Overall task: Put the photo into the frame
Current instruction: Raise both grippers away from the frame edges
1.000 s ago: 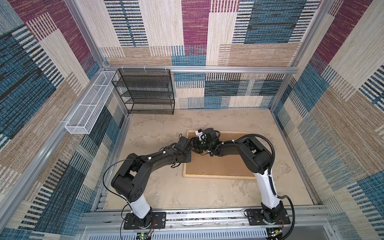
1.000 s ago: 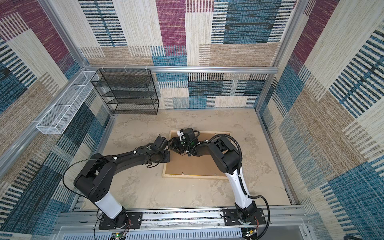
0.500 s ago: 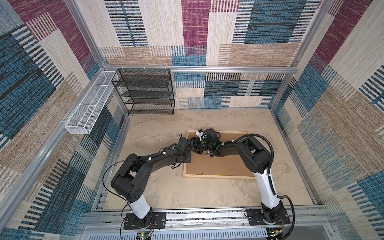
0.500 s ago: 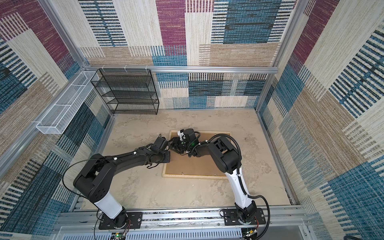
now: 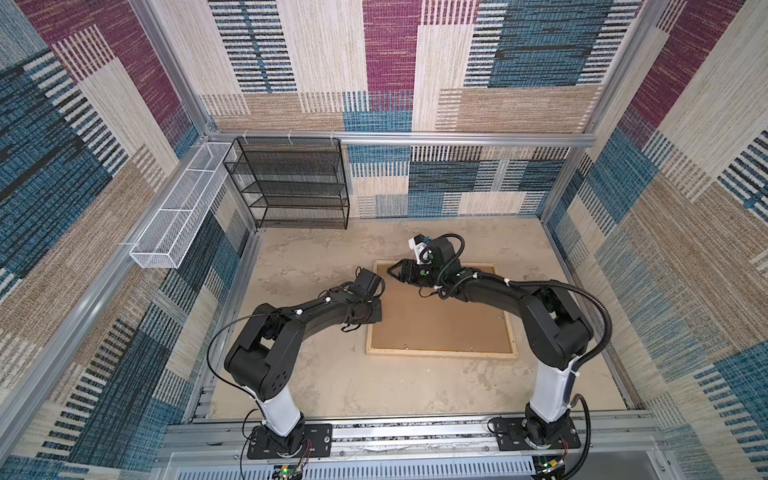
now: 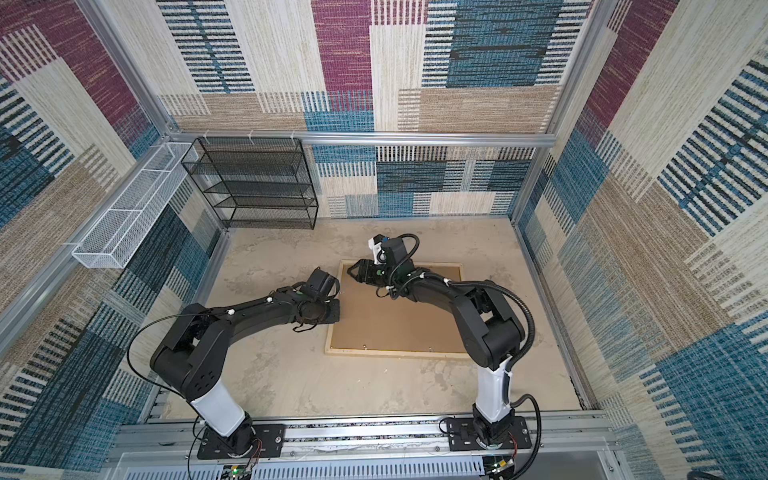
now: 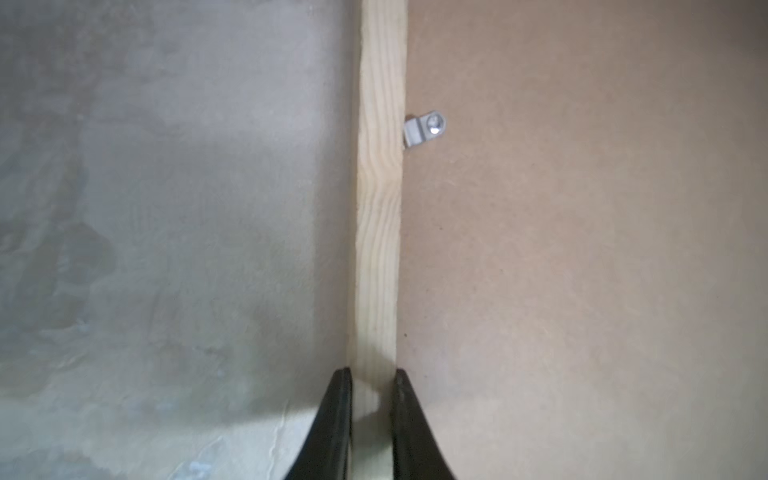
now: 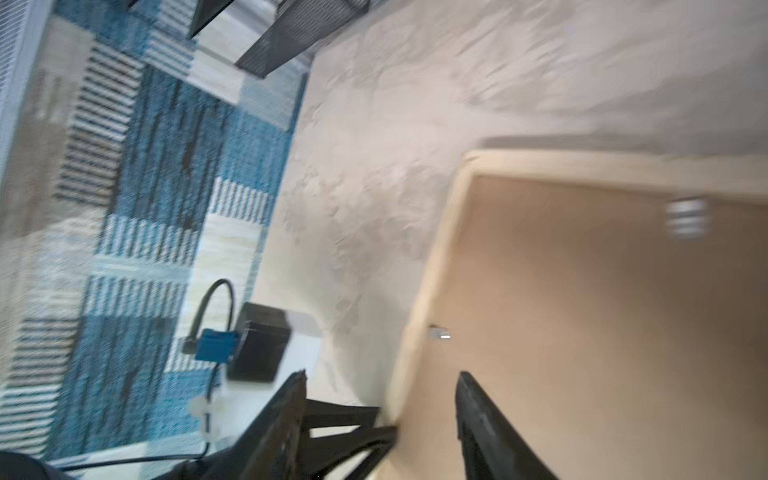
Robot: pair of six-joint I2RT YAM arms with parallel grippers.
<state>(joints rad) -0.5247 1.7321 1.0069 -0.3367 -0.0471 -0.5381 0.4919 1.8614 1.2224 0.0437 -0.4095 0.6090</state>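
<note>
The frame (image 5: 440,353) (image 6: 395,353) lies flat on the table, a plain brown backing board (image 5: 440,316) filling it. The photo is hidden. In the left wrist view my left gripper (image 7: 372,374) is shut on the frame's (image 7: 380,208) pale wooden left rail, one finger on each side. My right gripper (image 5: 392,272) (image 6: 353,268) hovers over the frame's far left corner. The right wrist view shows the right gripper (image 8: 380,376) open and empty, with the frame's rail (image 8: 428,270) below it.
Small metal tabs (image 7: 426,129) (image 8: 439,332) sit along the frame's inner edge over the board. A black mesh shelf (image 5: 291,183) stands at the back left and a white wire basket (image 5: 178,216) hangs on the left wall. Patterned walls enclose the table.
The right wrist has shifted a little toward the back, and its view is blurred. The left arm holds the same place on the rail.
</note>
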